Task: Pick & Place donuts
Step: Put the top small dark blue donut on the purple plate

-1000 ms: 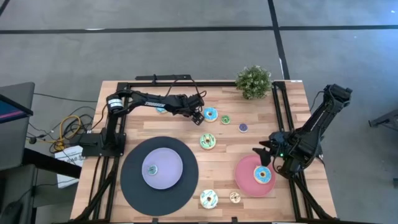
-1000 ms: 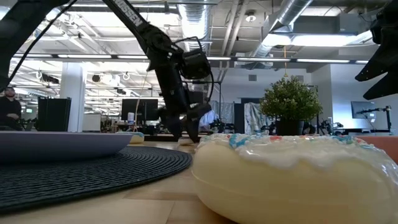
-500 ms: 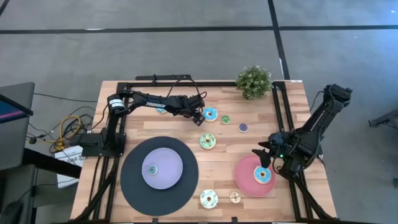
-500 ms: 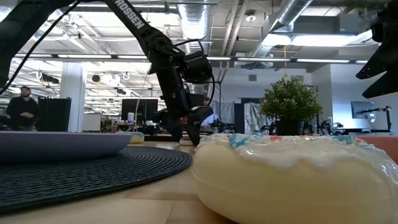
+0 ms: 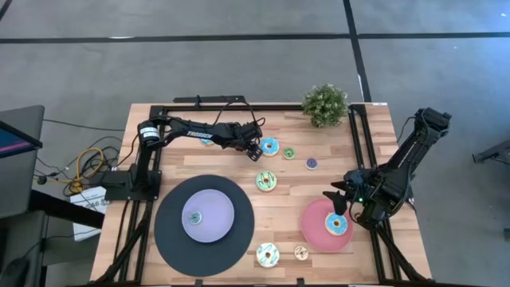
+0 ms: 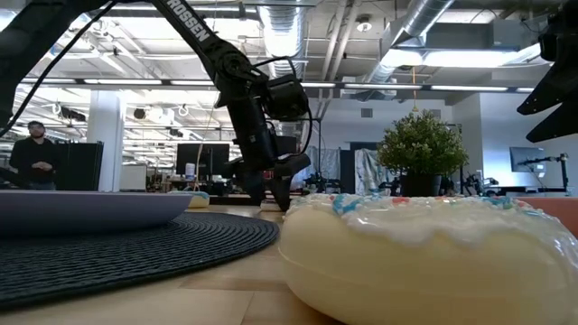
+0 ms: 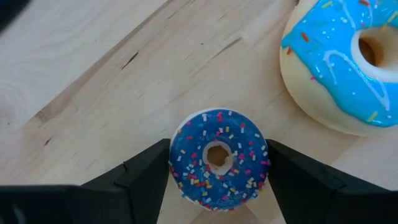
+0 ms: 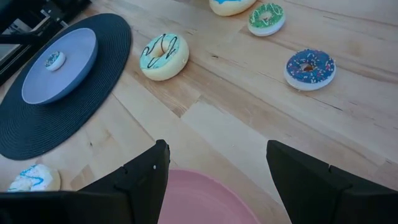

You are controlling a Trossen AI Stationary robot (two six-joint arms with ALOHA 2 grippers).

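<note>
My left gripper [image 7: 217, 177] is down low at the upper middle of the table, closed on a small dark blue donut [image 7: 217, 160], with my fingers gripping it on each side. A big light blue donut [image 7: 348, 59] lies just beside it. My right gripper [image 5: 335, 200] waits open above the pink plate [image 5: 312, 226], which holds one blue donut [image 5: 336, 225]. The lavender plate [image 5: 215, 209] holds a tiny one [image 5: 194, 217].
</note>
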